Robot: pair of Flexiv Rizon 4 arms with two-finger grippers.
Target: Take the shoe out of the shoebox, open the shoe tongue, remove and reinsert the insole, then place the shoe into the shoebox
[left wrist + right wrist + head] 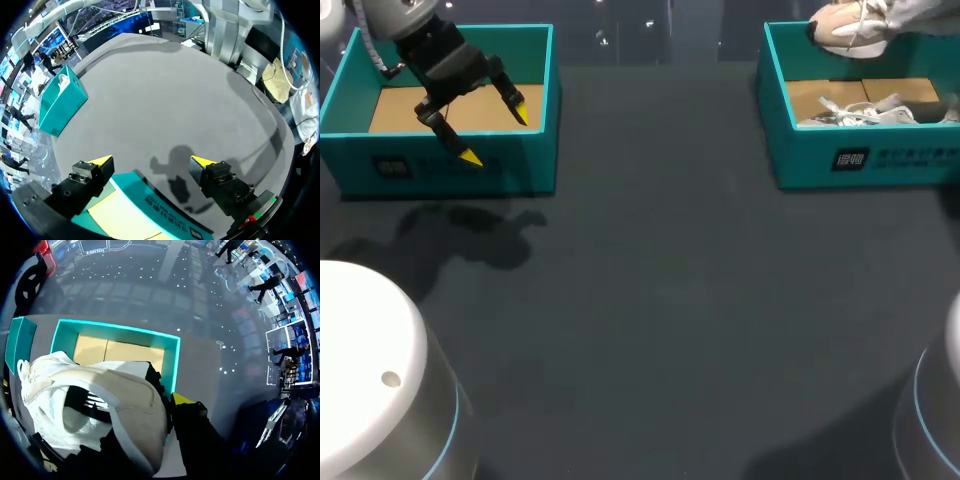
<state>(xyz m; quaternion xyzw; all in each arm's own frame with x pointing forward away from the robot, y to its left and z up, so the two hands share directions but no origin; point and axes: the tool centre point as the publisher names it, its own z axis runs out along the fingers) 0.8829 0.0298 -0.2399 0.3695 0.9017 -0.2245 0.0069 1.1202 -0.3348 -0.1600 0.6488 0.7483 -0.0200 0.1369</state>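
Observation:
A beige and white shoe [850,27] hangs above the far edge of the right teal shoebox [860,160]. My right gripper [155,405] is shut on the shoe [95,395], gripping its side; one yellow fingertip [182,399] shows beside it and the other is hidden behind it. Under the shoe lies the shoebox [170,355] with its cardboard floor. My left gripper [496,128] hangs open and empty over the front wall of the left teal shoebox [440,165]. In the left wrist view the left gripper [150,162] spans that box's wall [150,200].
A white laced thing [870,110] lies on the right box's floor. The left box's cardboard floor [405,110] is bare. The dark tabletop [660,300] stretches between the two boxes. My arms' pale bases [370,380] stand at the near corners.

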